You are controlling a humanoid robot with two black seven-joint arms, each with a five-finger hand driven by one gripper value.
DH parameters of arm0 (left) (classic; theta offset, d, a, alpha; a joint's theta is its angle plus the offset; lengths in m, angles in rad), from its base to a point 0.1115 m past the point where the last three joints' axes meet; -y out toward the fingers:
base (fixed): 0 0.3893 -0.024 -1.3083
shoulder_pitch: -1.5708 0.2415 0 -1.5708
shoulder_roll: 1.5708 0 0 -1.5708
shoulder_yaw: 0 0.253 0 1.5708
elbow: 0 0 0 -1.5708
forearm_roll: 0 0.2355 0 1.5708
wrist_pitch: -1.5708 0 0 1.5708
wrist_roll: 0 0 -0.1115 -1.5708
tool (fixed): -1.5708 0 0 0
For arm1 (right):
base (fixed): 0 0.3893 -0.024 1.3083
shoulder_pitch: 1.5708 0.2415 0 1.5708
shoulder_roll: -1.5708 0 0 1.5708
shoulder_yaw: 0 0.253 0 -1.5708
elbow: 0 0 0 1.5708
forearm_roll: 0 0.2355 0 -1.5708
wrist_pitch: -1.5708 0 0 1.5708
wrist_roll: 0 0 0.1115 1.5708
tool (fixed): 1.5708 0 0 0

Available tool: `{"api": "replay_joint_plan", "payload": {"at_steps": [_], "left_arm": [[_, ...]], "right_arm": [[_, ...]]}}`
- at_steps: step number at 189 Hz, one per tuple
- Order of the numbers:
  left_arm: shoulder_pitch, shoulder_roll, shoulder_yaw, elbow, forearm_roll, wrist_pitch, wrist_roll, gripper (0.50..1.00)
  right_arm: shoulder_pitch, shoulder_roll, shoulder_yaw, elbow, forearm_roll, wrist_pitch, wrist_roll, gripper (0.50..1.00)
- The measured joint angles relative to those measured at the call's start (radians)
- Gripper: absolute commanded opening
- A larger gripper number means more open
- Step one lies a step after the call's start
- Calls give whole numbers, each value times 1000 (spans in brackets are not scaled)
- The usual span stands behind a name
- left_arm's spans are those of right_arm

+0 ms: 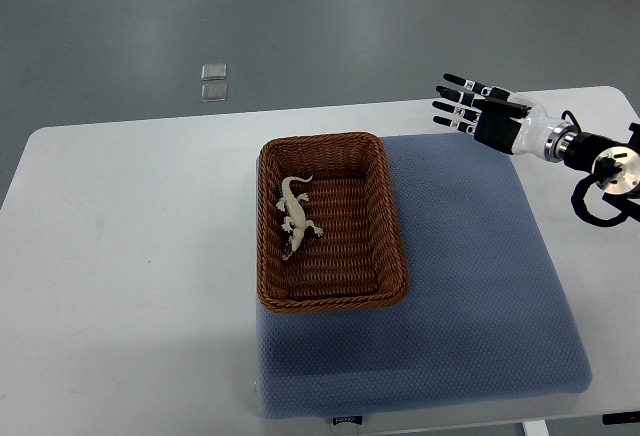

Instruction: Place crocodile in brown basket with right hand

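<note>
**A:** Where is the crocodile?

**B:** The crocodile (296,216) lies flat on the floor of the brown basket (322,142). It sits toward the nine o'clock side and stretches roughly from twelve to six. The basket stands on the nine o'clock edge of a blue cushion (470,286) on the white bench (130,256).

**A:** And the right hand?

**B:** The right hand (482,114) hovers well apart from the basket, at about two o'clock from it, over the far edge of the cushion. Its fingers are straight and spread, pointing toward nine o'clock, and they hold nothing.

**A:** So what is left to do?

**B:** I'd judge the placing itself done, since the toy is fully inside the rim and nothing is gripped. At most, the arm needs to draw back to rest. The left arm does not show.
</note>
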Motion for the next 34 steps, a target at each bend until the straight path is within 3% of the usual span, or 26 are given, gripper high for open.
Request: {"api": "replay_joint_plan", "payload": {"at_steps": [34], "left_arm": [[0, 0, 0, 0, 0, 0, 0, 1000]], "right_arm": [[1, 2, 2, -2, 1, 1, 1, 932]]}}
